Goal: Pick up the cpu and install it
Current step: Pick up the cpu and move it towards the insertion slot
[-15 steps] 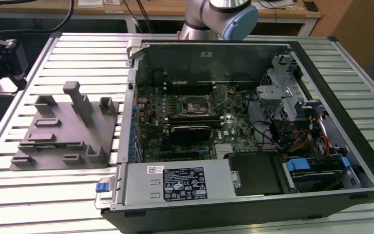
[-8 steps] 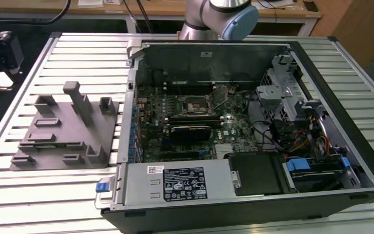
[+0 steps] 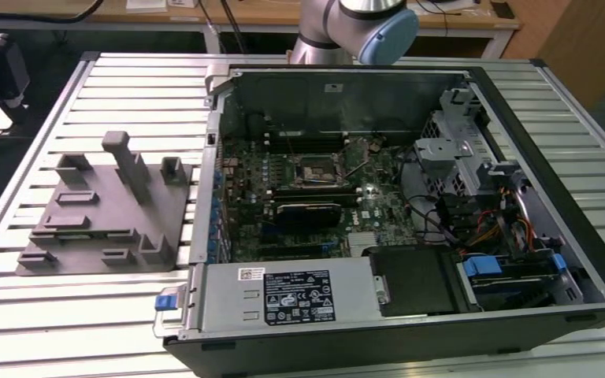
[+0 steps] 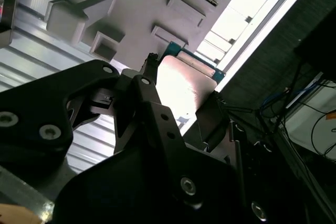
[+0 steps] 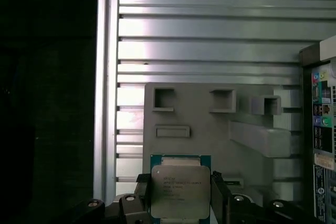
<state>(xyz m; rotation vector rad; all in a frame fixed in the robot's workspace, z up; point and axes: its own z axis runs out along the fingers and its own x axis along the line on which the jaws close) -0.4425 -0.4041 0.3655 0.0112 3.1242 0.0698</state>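
In both wrist views the cpu (image 5: 180,190) (image 4: 181,80), a small square chip with a pale silvery top on a green-edged board, sits between two black fingers (image 5: 140,195). My gripper (image 5: 180,200) (image 4: 178,95) is shut on it, one finger on each side. The chip hangs well above the grey fixture (image 5: 210,124) (image 4: 136,3) (image 3: 103,213), which lies on the slatted table. The open computer case (image 3: 387,197) holds the motherboard with the black square socket (image 3: 313,168) near its middle. The arm (image 3: 355,24) stands at the far edge of the exterior view.
The slatted metal table (image 3: 124,87) carries the fixture on the exterior view's left and the case on its right. Inside the case are memory sticks (image 3: 305,142), a drive cage (image 3: 460,150) and a power supply (image 3: 281,295). The case's rear panel (image 5: 321,129) borders the fixture.
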